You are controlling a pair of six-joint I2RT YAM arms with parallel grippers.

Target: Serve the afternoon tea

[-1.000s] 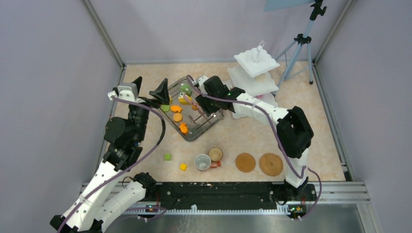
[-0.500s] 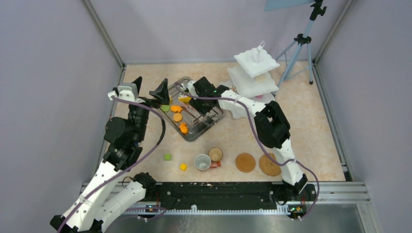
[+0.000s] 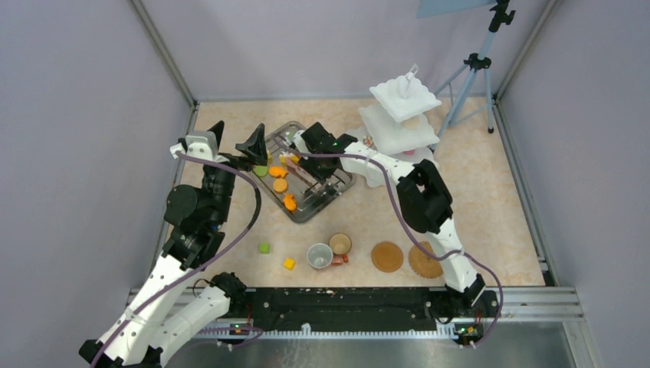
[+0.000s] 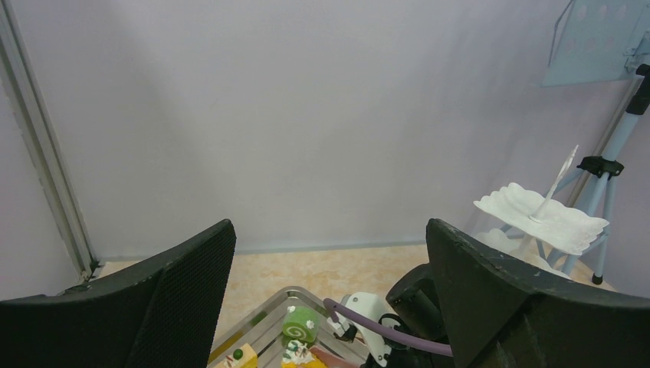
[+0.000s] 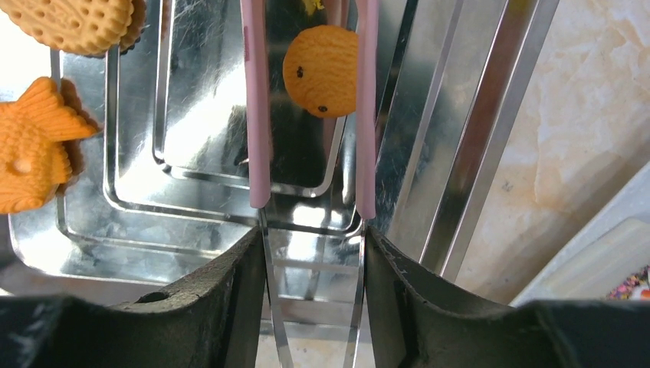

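My right gripper (image 5: 313, 261) is shut on the steel arms of the pink tongs (image 5: 257, 115). Their pink tips straddle an orange round pastry (image 5: 322, 70) lying in the grey tray (image 5: 192, 153). An orange fish pastry (image 5: 31, 146) and another orange round (image 5: 77, 23) lie at the tray's left. From above, the right gripper (image 3: 310, 165) hangs over the tray (image 3: 306, 213). My left gripper (image 3: 234, 142) stands open and empty above the tray's left corner. A green roll (image 4: 299, 322) shows below it. Two cups (image 3: 319, 255) (image 3: 340, 244) and two woven mats (image 3: 387, 257) (image 3: 424, 261) lie near the front. The white stand (image 3: 402, 115) is at the back right.
A green cube (image 3: 264, 248) and a yellow cube (image 3: 289, 264) lie left of the cups. A tripod (image 3: 471, 77) stands behind the stand. The stand's base (image 5: 605, 261) sits close to the tray's right side. Grey walls close in the table.
The right arm's elbow has swung left and its gripper has shifted left over the tray with the tongs, whose arms have drawn closer together. The left arm has not moved.
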